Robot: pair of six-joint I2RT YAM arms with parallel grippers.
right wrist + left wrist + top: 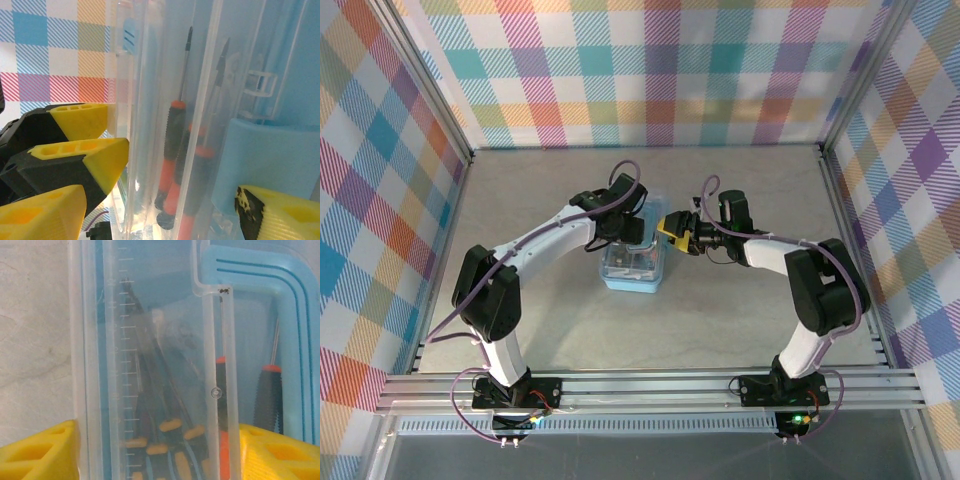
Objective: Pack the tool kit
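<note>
top external: light-blue box [632,272] mid-table, screwdrivers [269,395] inside, left gripper [160,450] clamped across its clear lid [165,340], right gripper [160,210] spread open alongside; closing step by my reckoning, next move calls for fastening lid and letting go.

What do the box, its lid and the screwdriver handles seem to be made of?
The box looks like light-blue plastic, smooth and opaque, with moulded grooves. The lid seems to be clear plastic, slightly cloudy: the handles show through it. The screwdriver handles look like black ribbed rubber or plastic with orange ends; which of the two is unclear.
</note>
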